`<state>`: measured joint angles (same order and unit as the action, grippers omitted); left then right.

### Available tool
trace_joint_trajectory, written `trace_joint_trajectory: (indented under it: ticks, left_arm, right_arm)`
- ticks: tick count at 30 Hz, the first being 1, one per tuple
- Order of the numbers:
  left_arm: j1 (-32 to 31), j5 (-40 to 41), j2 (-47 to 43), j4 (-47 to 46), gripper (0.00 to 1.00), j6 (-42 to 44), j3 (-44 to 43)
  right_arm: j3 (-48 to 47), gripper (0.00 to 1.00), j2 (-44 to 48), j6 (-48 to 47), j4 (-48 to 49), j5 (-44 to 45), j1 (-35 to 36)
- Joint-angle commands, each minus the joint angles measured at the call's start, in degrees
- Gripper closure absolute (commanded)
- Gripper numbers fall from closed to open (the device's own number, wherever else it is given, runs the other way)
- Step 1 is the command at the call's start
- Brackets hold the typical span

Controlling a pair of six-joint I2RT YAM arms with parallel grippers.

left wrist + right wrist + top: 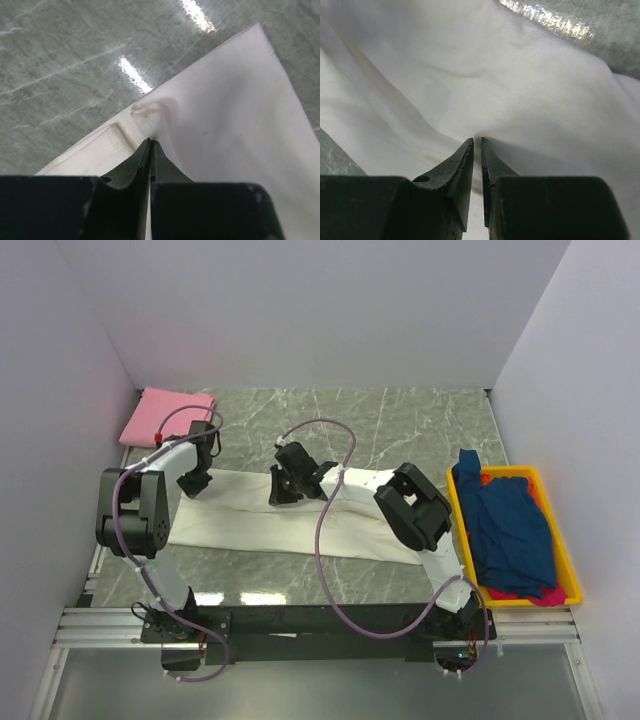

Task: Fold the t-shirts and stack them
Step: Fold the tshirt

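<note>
Left gripper [194,481] and right gripper [284,492] pinch the cream t-shirt [300,528] along its upper edge.
Top view: the shirt lies mid-frame, long axis left to right. Left wrist view: jaws closed on a puckered fold, low centre. Right wrist view: jaws a sliver apart, nipping cloth. For a clean fold, lift both pinches level and carry the edge toward the frame's bottom together.

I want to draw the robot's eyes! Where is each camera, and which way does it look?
Top: high behind the arms, facing down at the table; both arms, left gripper, right gripper show.
Left wrist: on the left arm, facing along its fingers at the white shirt.
Right wrist: on the right arm, facing along its fingers at that shirt.
Shared: all three see the white shirt.
</note>
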<state>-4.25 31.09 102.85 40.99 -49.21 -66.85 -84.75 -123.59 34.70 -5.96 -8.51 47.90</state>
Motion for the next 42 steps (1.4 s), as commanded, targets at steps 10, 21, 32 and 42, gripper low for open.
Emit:
trace_joint_trajectory:
  ticks: [10, 21, 32, 42]
  left_arm:
    - [1.3, -4.5, -10.4, -1.3, 0.94, -4.5, 6.8]
    - [4.1, -5.8, -19.5, -2.8, 0.61, -5.8, 10.9]
    - [-7.3, -12.8, -16.1, -9.8, 0.64, -4.0, 7.5]
    - [-17.3, -22.1, -8.9, -28.2, 0.65, -1.7, 9.8]
  right_arm:
    - [0.9, 0.82, 3.9, 0.0, 2.1, -0.5, -0.8]
    - [0.9, 0.79, 7.3, -1.7, 0.3, 1.0, -1.0]
    - [8.3, 0.74, 20.3, 3.4, -11.6, 15.7, -5.6]
    - [31.0, 0.65, 38.7, 8.5, -14.4, 24.7, -18.4]
